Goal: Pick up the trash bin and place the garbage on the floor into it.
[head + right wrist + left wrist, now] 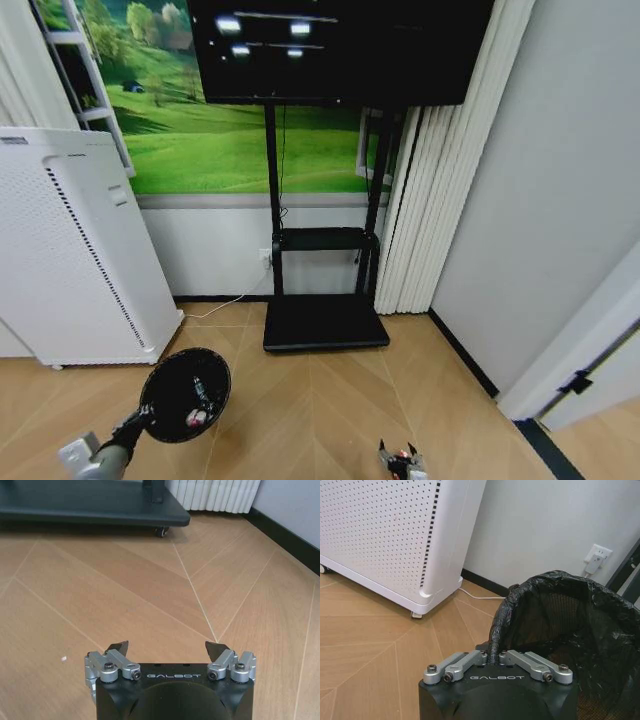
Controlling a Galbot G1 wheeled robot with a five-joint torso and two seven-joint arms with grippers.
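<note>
The left gripper (492, 661) is pinched on the near rim of the trash bin (186, 394), its fingers pressed together over the black bag liner (580, 630), and carries the bin at the near left, in front of the white perforated air purifier (70, 250). From the head view, small litter with a red spot (197, 415) appears to lie inside the bin. The right gripper (168, 652) hangs low at the near right with its fingers spread and empty over bare parquet floor (150, 580), the TV stand base (324, 322) farther off. The grip holds only a thin rim edge, so the bin is best kept level and moved slowly, mouth up, lest it swing or slip.
</note>
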